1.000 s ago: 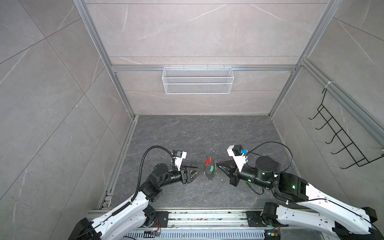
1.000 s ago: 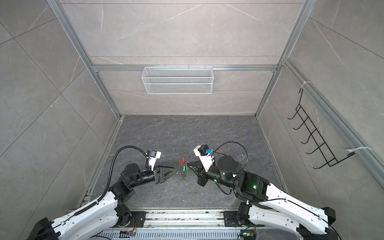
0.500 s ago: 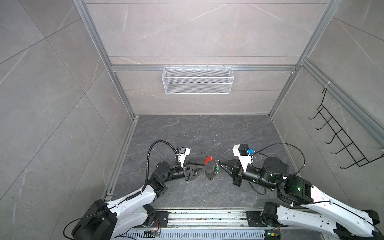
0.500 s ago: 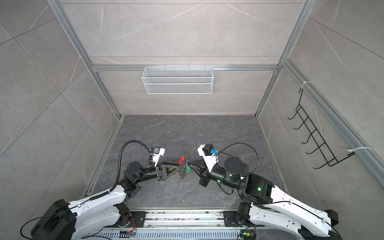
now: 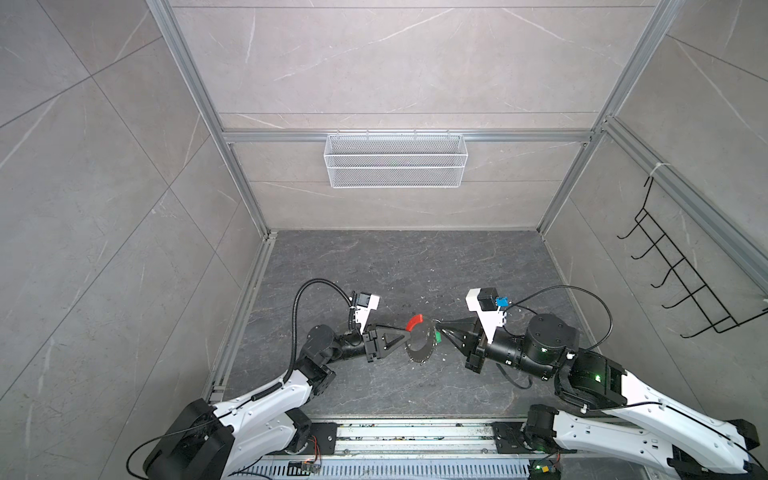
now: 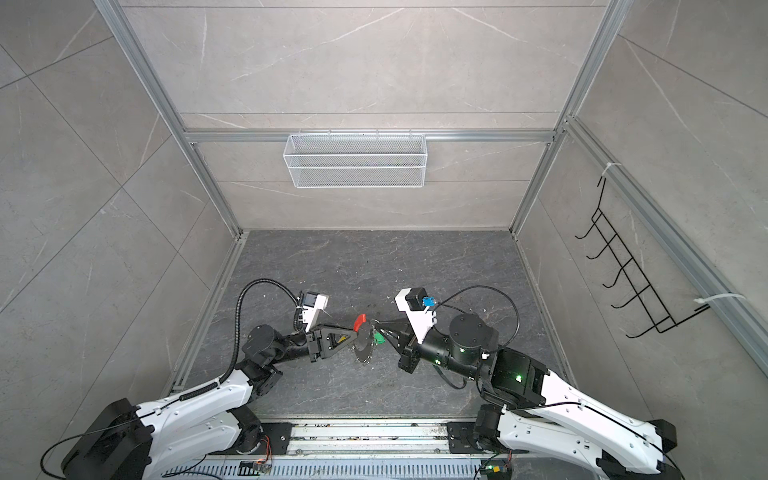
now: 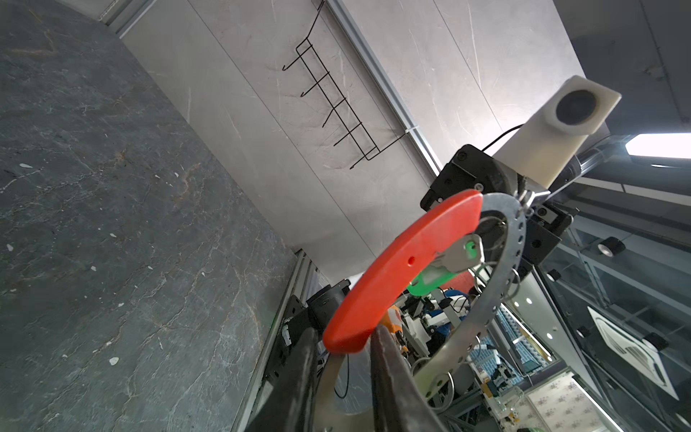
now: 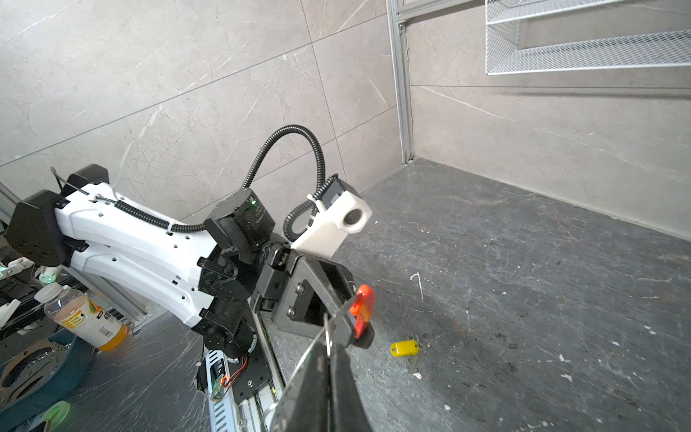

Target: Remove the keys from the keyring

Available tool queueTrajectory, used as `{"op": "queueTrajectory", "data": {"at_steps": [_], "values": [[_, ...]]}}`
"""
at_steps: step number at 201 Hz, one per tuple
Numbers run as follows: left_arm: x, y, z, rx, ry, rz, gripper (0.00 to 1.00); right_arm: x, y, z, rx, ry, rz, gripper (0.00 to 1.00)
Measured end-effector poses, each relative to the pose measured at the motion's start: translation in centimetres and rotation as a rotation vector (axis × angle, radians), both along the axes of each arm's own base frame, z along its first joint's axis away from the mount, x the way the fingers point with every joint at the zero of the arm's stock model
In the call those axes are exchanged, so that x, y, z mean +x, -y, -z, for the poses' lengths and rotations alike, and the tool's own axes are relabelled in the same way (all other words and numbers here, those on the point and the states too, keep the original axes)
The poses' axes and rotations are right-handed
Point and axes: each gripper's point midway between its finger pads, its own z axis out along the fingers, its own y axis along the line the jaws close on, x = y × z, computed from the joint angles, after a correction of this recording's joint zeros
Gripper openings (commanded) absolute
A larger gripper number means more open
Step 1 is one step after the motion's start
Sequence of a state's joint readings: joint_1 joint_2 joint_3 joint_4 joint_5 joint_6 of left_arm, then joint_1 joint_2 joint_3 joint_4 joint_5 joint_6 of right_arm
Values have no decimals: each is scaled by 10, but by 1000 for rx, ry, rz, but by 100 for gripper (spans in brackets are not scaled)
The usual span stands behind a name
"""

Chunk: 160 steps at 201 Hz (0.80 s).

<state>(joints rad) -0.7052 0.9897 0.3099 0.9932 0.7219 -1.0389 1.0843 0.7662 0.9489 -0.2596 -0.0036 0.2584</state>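
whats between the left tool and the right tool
The keyring: its red sleeve at the left tool, the green-tagged key near the right tool. Both top views show it.

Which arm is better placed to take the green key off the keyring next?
Probably right. The right gripper pinches the keyring right beside the green key, while the left gripper is still closing on the red sleeve, to steady it. The yellow key is already off.

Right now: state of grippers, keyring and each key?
keyring, held in the air between both grippers
left gripper, part open, closing on its red sleeve
right gripper, shut on the keyring
green key, on the keyring
yellow key, off, lying on the floor
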Motion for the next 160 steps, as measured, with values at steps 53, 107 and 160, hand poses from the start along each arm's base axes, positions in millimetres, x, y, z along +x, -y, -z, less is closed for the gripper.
{"op": "queueTrajectory", "data": {"at_steps": [53,107,160], "values": [[-21,-17,-11,27,31,0,6,3,3,-1,-10,6,24,0],[-24,-24,-12,85,8,-31,0,4,2,7,-45,1,23,0],[-29,-32,-31,136,33,-54,0,7,5,12,-70,-1,37,0]]}}
